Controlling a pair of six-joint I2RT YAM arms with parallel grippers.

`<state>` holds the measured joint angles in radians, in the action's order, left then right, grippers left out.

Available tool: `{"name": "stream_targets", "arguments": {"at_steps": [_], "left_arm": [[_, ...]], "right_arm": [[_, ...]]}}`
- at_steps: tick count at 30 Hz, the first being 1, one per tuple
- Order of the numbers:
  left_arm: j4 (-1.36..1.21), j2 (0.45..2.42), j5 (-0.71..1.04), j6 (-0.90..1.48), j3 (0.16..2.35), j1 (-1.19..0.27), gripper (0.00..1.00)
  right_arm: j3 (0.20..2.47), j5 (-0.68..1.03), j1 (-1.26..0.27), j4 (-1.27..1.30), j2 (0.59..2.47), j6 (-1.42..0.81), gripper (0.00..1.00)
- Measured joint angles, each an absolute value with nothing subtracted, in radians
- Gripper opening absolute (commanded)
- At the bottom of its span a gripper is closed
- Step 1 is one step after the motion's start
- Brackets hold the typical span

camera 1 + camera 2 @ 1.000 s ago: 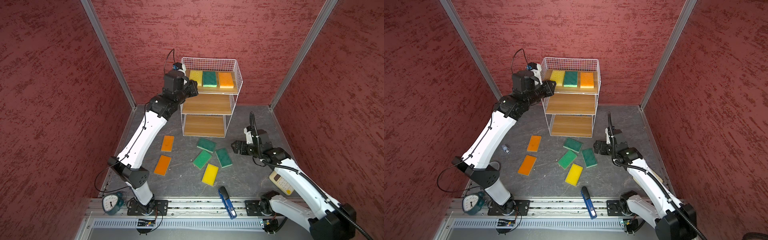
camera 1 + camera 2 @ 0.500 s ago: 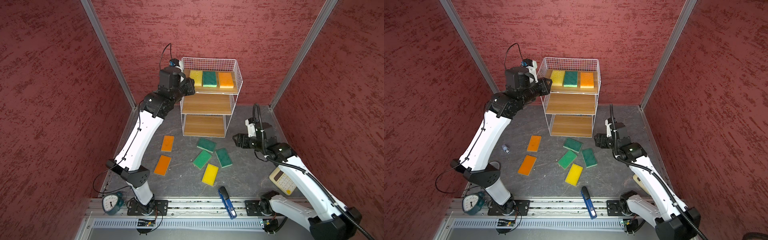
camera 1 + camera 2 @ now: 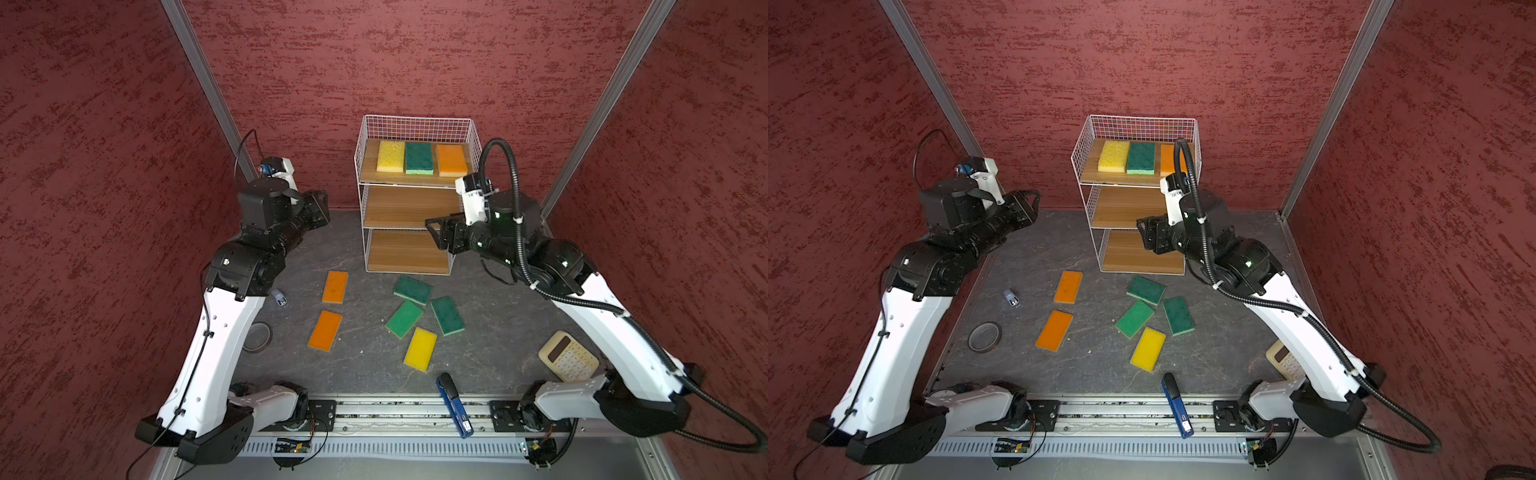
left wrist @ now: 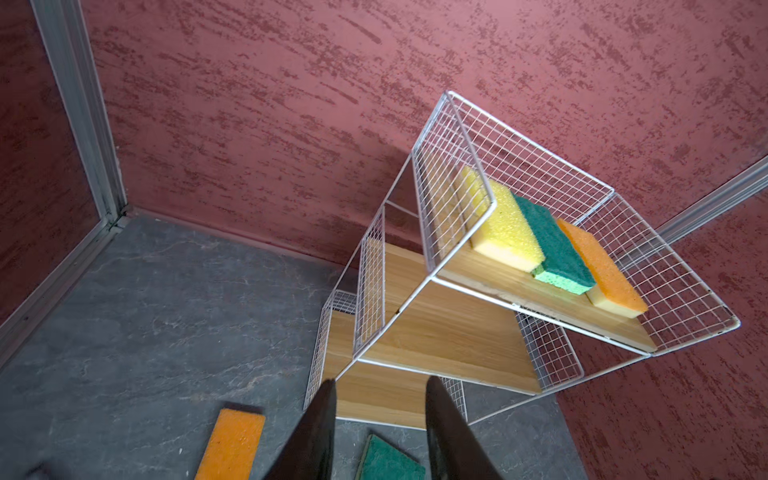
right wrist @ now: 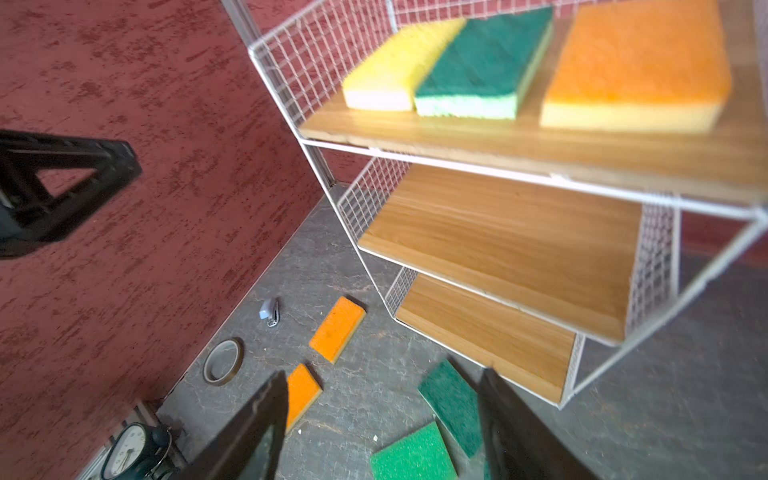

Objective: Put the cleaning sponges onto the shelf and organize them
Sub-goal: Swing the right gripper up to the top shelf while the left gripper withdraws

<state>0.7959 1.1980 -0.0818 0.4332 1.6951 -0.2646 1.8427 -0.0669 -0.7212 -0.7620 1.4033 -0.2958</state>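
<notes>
In both top views, the left end effector hung in the air, well off to one side of the shelf. Its fingers were a little apart and held nothing. The right end effector hung near the front of the shelf, open and empty too. Past them, on the shelf's top board, lay a yellow sponge, a green sponge and an orange sponge, side by side. Six loose sponges lay flat on the table, down below both end effectors.

In the left wrist view, the left end effector's fingers had only air between them. The shelf stood past the fingertips, with the three sponges in a row on top. Two loose sponges showed on the table under the fingers.

In the right wrist view, the right end effector's fingers stood wide apart with nothing held. The shelf was close ahead, and loose sponges lay on the table below the fingertips.
</notes>
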Motion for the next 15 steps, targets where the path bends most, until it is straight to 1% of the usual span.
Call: {"name": "stream_targets", "arguments": {"at_steps": [2, 3, 11, 13, 15], "left_arm": [[0.793, 1.184, -0.038, 0.442, 1.65, -0.22, 0.38], [0.791, 1.18, -0.015, 0.447, 1.626, -0.199, 0.38], [0.748, 1.151, 0.178, 0.496, 1.446, -0.049, 0.39], [0.728, 1.145, 0.218, 0.505, 1.421, -0.018, 0.39], [0.704, 1.138, 0.257, 0.516, 1.392, 0.014, 0.39]], "right_arm": [[1.958, -0.051, -0.723, -0.763, 1.478, -0.284, 0.57], [2.032, -0.044, -0.723, -0.766, 1.526, -0.281, 0.57], [2.551, -0.031, -0.723, -0.816, 1.88, -0.228, 0.57], [2.615, -0.03, -0.723, -0.815, 1.94, -0.215, 0.58], [2.63, -0.03, -0.723, -0.815, 1.974, -0.203, 0.58]]}}
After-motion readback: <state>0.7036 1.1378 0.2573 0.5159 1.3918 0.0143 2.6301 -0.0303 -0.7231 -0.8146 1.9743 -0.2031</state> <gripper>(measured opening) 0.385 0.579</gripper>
